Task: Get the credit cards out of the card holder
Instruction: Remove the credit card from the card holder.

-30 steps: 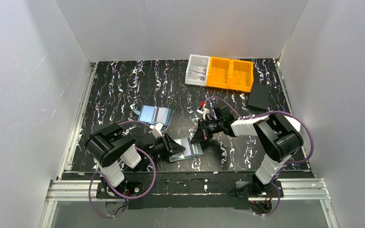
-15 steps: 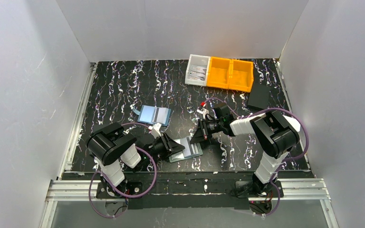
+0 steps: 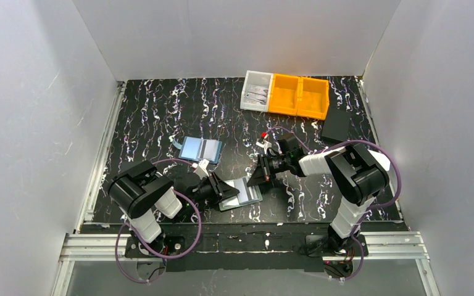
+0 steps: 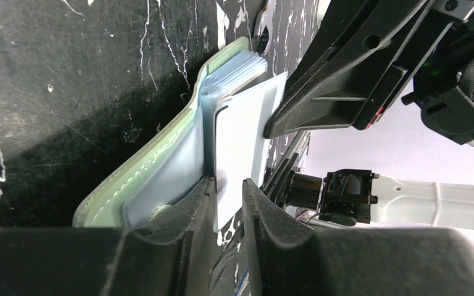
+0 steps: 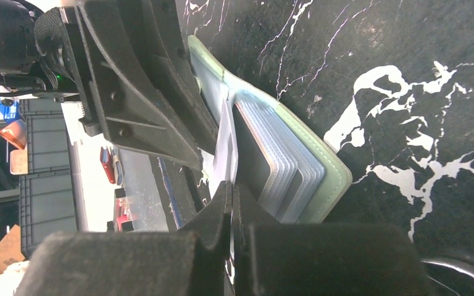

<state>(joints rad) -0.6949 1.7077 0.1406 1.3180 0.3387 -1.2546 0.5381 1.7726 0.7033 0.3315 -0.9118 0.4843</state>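
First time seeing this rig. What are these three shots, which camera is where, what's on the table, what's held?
Two robot arms sit at the table's near edge, each with a two-finger gripper. The wide shot is a fixed overhead camera; the close-ups are wrist cameras, own fingers in view. On the black marbled table: an open sage-green soft card holder, a light-blue flat rectangle with a dark stripe, two orange plastic bins beside a clear bin, a flat black box. The left gripper is still part open around a thin pale sheet standing out of the holder, and the right gripper pinches one; card or sleeve, I cannot tell.
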